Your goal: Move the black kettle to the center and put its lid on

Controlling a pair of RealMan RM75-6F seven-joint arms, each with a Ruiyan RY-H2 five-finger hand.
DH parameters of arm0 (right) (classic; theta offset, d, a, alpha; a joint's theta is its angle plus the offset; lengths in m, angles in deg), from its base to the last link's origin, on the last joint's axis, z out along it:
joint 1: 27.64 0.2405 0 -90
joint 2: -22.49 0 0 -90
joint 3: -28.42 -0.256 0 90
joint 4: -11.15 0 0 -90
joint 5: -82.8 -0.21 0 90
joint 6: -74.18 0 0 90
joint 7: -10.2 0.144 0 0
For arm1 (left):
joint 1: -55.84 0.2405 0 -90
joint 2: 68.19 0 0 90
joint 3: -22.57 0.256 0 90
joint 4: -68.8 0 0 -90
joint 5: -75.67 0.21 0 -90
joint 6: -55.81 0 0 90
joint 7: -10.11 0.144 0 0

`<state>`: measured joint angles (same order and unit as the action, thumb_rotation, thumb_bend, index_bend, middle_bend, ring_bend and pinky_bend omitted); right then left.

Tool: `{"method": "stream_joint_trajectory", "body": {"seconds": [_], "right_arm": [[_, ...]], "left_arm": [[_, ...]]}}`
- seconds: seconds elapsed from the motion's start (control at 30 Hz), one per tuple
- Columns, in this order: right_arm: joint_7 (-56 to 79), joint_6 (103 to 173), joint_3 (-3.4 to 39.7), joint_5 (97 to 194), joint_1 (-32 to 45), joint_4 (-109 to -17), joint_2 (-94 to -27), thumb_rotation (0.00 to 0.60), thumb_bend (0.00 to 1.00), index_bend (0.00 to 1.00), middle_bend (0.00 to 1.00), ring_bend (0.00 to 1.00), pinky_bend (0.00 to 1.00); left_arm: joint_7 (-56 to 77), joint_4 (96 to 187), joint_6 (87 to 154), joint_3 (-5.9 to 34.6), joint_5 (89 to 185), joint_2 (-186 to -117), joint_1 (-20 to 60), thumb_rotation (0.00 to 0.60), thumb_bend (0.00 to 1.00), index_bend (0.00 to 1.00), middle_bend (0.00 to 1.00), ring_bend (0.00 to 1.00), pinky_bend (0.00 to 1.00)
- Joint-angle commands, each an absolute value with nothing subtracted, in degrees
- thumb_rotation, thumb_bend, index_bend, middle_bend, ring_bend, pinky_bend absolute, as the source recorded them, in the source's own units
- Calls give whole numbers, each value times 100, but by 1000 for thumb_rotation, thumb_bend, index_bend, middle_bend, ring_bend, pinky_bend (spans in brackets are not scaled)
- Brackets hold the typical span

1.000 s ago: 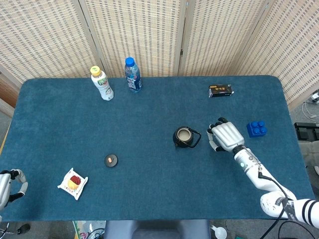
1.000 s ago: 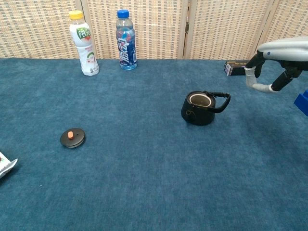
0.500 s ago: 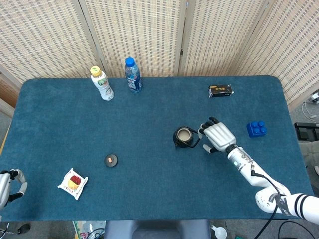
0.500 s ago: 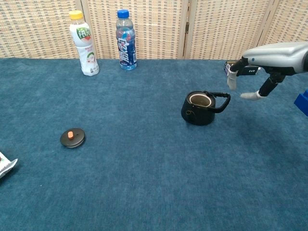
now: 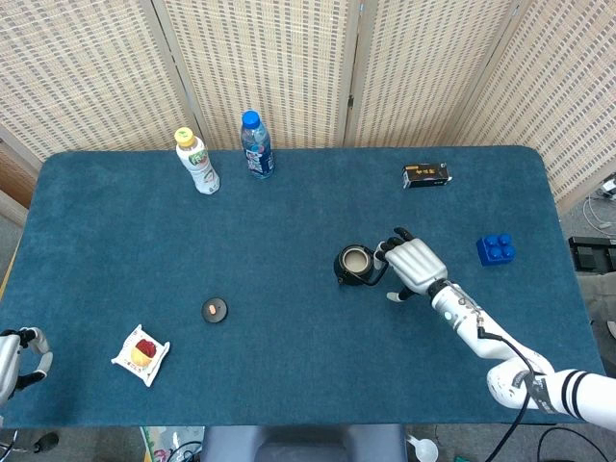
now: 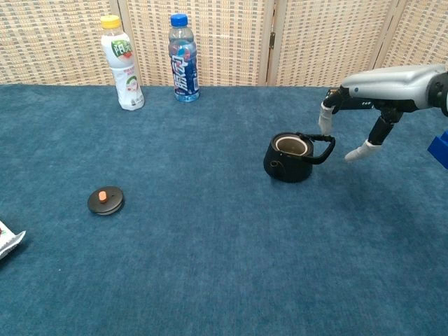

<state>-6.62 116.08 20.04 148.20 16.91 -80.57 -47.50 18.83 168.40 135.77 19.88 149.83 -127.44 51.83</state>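
The black kettle [image 5: 355,264] [image 6: 290,157] stands lidless right of the table's middle, its handle turned toward my right hand. My right hand [image 5: 411,264] [image 6: 364,105] hovers open just beside and above the handle, its fingers spread and pointing down, holding nothing. The black lid [image 5: 214,310] [image 6: 106,199] with an orange knob lies flat on the cloth far to the left. My left hand [image 5: 21,354] hovers above the table's front left corner, fingers curled around nothing; the chest view does not show it.
Two bottles stand at the back: a white one [image 5: 196,162] [image 6: 122,63] and a blue one [image 5: 256,146] [image 6: 183,58]. A small black box [image 5: 425,175], a blue brick [image 5: 496,249] and a snack packet [image 5: 141,354] lie on the blue cloth [image 5: 289,231].
My right hand has moved left toward the kettle and now hangs right by its handle, fingers lowered. The kettle, the lid and my left hand have not moved.
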Motion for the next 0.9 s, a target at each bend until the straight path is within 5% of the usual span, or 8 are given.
{"method": "stream_joint_trajectory", "body": {"seconds": [0.03, 0.9], "right_arm": [[-659, 11574, 2021, 14806, 1747, -8007, -4806, 600, 0, 387, 268, 193, 61], [-661, 11486, 2201, 14705, 2050, -7540, -5250, 600, 49, 387, 367, 219, 61]], "left_arm": [[1878, 16843, 13574, 1986, 14979, -12739, 5182, 600, 401, 593, 561, 437, 610], [1807, 16857, 13628, 1973, 14976, -12702, 5218, 600, 401, 593, 561, 437, 610]]}}
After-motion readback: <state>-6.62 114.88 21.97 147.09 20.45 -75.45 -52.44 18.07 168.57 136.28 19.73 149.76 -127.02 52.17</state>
